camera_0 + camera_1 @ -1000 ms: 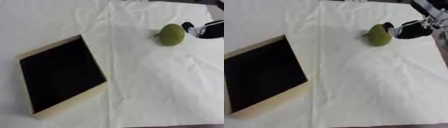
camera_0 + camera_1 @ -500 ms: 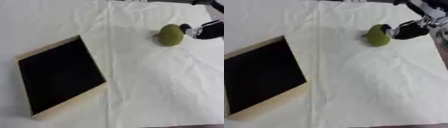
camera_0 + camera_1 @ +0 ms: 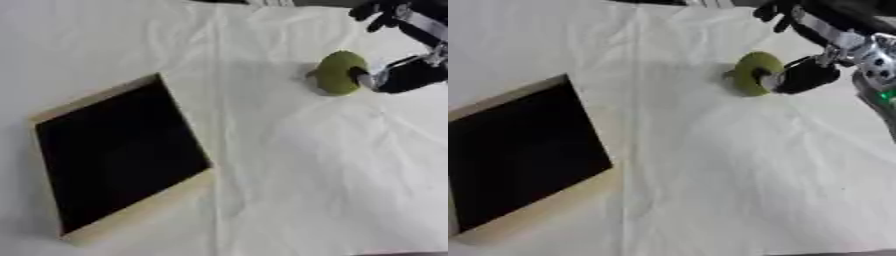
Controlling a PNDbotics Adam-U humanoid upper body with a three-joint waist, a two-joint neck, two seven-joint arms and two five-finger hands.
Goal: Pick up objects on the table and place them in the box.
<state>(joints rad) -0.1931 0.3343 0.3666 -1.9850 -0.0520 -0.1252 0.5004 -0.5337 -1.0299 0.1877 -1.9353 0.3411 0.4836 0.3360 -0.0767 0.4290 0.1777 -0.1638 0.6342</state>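
A green rounded fruit (image 3: 752,73) lies on the white cloth at the upper right. My right hand (image 3: 805,75) comes in from the upper right corner. Its black thumb tip touches the fruit's right side, while its fingers (image 3: 378,11) hang above and behind the fruit, apart from it. The hand is open around the fruit, not closed on it. The box (image 3: 138,214), shallow with pale wooden walls and a black inside, lies tilted at the left and holds nothing. My left hand shows in neither view.
The white cloth (image 3: 289,180) has creases and covers the whole table. Its far edge runs along the top, and a dark strip shows beyond it.
My right hand has come further into view, and its thumb is still against the fruit's right side. The fruit and the box have hardly moved.
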